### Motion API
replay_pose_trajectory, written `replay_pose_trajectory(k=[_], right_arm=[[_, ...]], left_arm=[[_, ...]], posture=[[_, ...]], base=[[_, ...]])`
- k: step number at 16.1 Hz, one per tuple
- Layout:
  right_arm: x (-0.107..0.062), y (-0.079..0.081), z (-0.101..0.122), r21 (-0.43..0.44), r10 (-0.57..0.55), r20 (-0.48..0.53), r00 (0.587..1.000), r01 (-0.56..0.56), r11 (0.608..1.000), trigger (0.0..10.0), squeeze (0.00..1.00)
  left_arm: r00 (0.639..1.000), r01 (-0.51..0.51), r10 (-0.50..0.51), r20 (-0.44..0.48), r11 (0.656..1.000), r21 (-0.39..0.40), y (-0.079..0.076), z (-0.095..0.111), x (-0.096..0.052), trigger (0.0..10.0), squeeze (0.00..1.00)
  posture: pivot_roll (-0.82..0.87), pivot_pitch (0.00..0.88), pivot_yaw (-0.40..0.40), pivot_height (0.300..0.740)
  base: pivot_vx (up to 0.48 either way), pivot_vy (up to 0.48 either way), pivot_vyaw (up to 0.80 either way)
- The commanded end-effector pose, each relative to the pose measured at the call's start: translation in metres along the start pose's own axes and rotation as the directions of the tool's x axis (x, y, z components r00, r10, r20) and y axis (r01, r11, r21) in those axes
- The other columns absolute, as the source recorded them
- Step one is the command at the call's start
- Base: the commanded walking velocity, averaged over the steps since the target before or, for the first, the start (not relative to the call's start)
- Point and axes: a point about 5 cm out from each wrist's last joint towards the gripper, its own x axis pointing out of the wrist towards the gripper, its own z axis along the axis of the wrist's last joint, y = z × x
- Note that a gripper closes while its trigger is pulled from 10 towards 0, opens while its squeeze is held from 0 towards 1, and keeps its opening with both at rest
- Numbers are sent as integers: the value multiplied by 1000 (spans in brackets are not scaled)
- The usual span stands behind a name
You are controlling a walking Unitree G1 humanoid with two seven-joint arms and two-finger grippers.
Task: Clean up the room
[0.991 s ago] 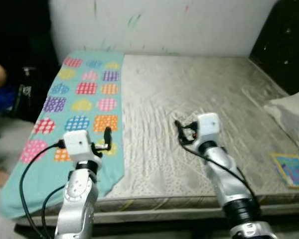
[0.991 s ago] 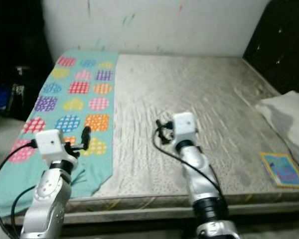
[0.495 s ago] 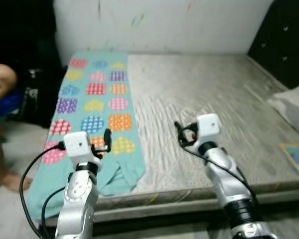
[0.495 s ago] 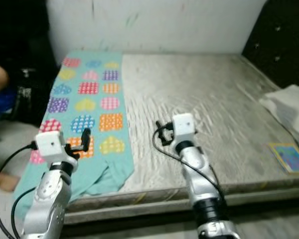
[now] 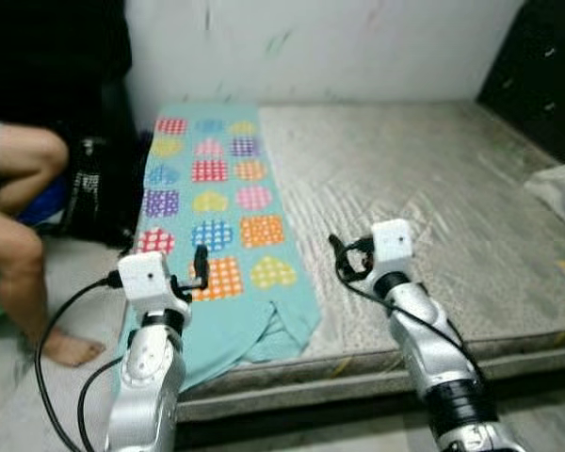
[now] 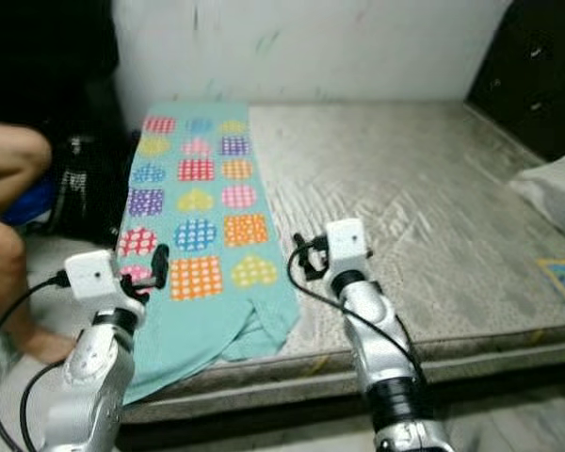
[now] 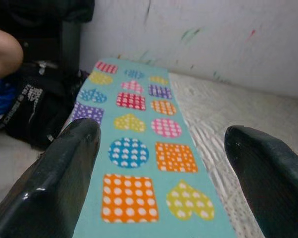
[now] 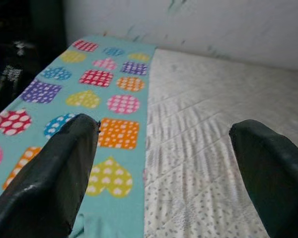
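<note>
White lettering on the black bag (image 5: 96,188) at the far left is too blurred to read. A bare grey quilted mattress (image 5: 433,198) stands against a white, paint-flecked wall (image 5: 311,47), with a person's bare legs (image 5: 19,235) at the left. A long teal cloth with coloured dotted hearts and squares (image 5: 221,217) lies along the mattress's left side, its near end rumpled at the edge. The left gripper (image 7: 161,163) hovers over the cloth's near left part, fingers wide apart and empty. The right gripper (image 8: 164,163) hangs over the mattress just right of the cloth, wide apart and empty too.
</note>
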Motion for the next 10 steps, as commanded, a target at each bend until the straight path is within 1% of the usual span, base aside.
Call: replay_pose_trajectory(k=[1, 2, 3, 4, 6, 7, 8, 9, 10], right_arm=[[4, 7, 9, -13, 36, 23, 999, -35, 999, 10000, 0], [5, 9, 11, -47, 54, 26, 998, -53, 998, 10000, 0], [5, 9, 12, -57, 61, 25, 998, -60, 997, 10000, 0], [5, 12, 9, -64, 75, 2, 997, -75, 995, 10000, 0], [4, 17, 6, -65, 95, -11, 995, -95, 993, 10000, 0], [3, 23, 4, -62, 119, -16, 993, -119, 991, 10000, 0], [2, 31, 0, -54, 129, -11, 992, -130, 990, 10000, 0], [2, 33, 1, -43, 122, 7, 993, -122, 992, 10000, 0], [3, 32, 5, -31, 99, 33, 995, -98, 995, 10000, 0]], left_arm=[[1000, 5, -6, 14, 1000, 5, 0, 3, 1, 10000, 0], [1000, 2, -3, 14, 1000, 7, 0, 3, 1, 10000, 0], [1000, -1, 1, 17, 1000, 10, 1, 4, 2, 10000, 0], [1000, -13, 12, 27, 1000, 21, 4, 5, 2, 10000, 0], [999, -18, 17, 34, 1000, 26, 5, 6, 2, 10000, 0], [999, -28, 27, 39, 999, 31, 6, 6, 2, 10000, 0], [999, -37, 36, 38, 999, 37, 8, 5, 1, 10000, 0], [999, -38, 37, 37, 998, 40, 7, 4, 1, 10000, 0], [999, -26, 25, 31, 999, 43, 5, 4, 1, 10000, 0]], posture=[[68, 0, -55, 740], [68, 0, -68, 740], [67, 0, -73, 740], [73, 0, -84, 740], [73, 0, -105, 740], [75, 0, -106, 740], [82, 0, -89, 740], [77, 0, -65, 740], [69, 0, -48, 740]], base=[[0, 0, 0], [0, 0, 0], [0, 0, 0], [0, 0, 0], [0, 0, 0], [0, 0, 0], [0, 0, 0], [0, 0, 0], [0, 0, 0]])
